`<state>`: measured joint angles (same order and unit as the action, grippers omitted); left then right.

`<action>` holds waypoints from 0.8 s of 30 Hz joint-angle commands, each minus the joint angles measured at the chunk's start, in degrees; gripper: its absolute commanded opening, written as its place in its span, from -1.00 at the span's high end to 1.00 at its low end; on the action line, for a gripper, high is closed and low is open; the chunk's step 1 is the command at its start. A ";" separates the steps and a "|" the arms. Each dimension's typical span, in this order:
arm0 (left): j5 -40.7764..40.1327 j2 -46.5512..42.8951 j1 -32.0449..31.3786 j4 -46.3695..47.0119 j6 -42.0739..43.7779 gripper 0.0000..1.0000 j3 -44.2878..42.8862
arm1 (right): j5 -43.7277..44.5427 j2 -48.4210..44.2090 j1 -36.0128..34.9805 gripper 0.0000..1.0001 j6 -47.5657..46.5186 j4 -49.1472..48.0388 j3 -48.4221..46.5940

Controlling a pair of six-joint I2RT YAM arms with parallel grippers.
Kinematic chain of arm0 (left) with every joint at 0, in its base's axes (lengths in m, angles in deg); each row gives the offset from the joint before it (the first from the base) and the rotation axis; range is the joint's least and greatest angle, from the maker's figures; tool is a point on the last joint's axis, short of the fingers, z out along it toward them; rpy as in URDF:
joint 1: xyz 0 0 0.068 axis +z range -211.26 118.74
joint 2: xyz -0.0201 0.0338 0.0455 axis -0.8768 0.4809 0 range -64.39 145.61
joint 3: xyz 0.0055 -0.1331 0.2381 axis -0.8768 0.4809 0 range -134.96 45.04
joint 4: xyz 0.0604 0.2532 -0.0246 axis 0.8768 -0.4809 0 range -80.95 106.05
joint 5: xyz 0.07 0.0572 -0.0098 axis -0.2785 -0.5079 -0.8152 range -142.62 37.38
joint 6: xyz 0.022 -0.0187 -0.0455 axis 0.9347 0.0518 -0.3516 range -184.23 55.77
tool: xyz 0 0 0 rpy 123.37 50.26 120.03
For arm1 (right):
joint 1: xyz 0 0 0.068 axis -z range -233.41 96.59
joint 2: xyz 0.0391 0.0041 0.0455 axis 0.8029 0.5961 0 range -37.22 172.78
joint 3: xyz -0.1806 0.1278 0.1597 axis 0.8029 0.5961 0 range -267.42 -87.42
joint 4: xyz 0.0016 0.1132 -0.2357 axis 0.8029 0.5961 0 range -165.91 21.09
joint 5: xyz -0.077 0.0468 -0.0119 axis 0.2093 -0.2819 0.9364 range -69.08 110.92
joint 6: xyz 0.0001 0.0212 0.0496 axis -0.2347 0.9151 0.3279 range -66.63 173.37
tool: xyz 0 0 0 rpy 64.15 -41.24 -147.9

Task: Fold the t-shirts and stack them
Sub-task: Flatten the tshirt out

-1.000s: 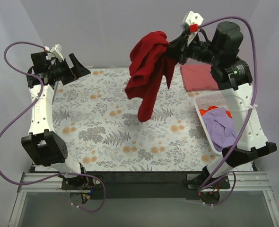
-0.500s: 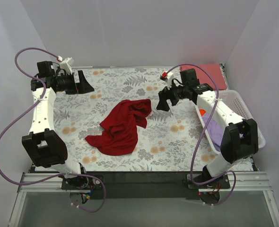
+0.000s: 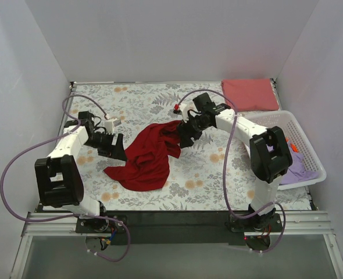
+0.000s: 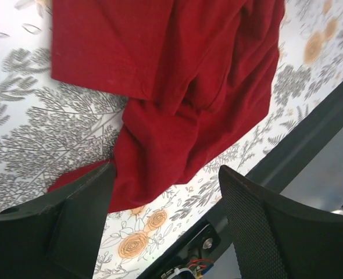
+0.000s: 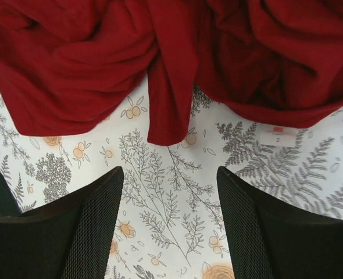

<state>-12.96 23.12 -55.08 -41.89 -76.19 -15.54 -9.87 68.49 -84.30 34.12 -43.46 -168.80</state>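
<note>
Crimson t-shirt (image 3: pixel 150 157) lies crumpled and unfolded on the floral cloth (image 3: pixel 218 174) covering the table, just off centre toward 8 o'clock, one sleeve or corner trailing out toward 7 o'clock. Left arm (image 3: pixel 72 142) reaches in from 9 o'clock; left jaws are spread and hold nothing, set low at the shirt's 9 o'clock edge, with red fabric showing in the gap between them in the left wrist view. Right arm (image 3: pixel 241 125) reaches in from 3 o'clock; right jaws are likewise spread and hold nothing, at the shirt's 1 o'clock edge, with bare printed cloth between them and the shirt's folds just beyond the tips. Pinkish-red t-shirt (image 3: pixel 250 94) lies folded flat in the table's 1 o'clock corner. White basket (image 3: pixel 314 152) sits at 3 to 4 o'clock, with the lavender t-shirt (image 3: pixel 297 168) bunched inside and a bit of orange fabric (image 3: pixel 294 149) beside it.
</note>
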 commanded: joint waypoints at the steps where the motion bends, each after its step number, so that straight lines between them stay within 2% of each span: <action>1: -3.27 -4.01 -3.35 3.43 0.37 -0.40 2.39 | 0.64 3.00 -1.45 -0.41 2.63 0.60 -1.94; 5: -5.29 -2.34 -8.45 8.44 -3.58 -0.26 2.84 | 1.51 4.41 -2.50 -0.33 4.56 -1.59 -0.18; 6: -5.99 -1.12 -8.72 9.23 -4.20 -0.14 2.14 | 1.87 4.59 -2.59 -0.32 4.83 -2.55 0.17; 13: -10.29 2.75 -9.51 13.19 -5.79 0.17 -1.47 | 2.05 7.66 -2.59 -0.03 7.02 -4.14 0.78; 18: -8.20 4.95 -10.74 10.74 -4.30 0.18 -3.76 | 0.99 9.77 -2.59 0.11 8.61 -5.29 0.35; 24: -9.77 5.83 -12.41 12.31 -5.08 0.12 -2.62 | -0.42 10.48 -2.59 0.40 8.70 -5.29 -0.09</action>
<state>-21.88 29.02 -66.84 -31.07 -81.42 -17.37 -8.16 79.35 -86.90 42.17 -47.42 -168.19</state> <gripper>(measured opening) 0.436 0.321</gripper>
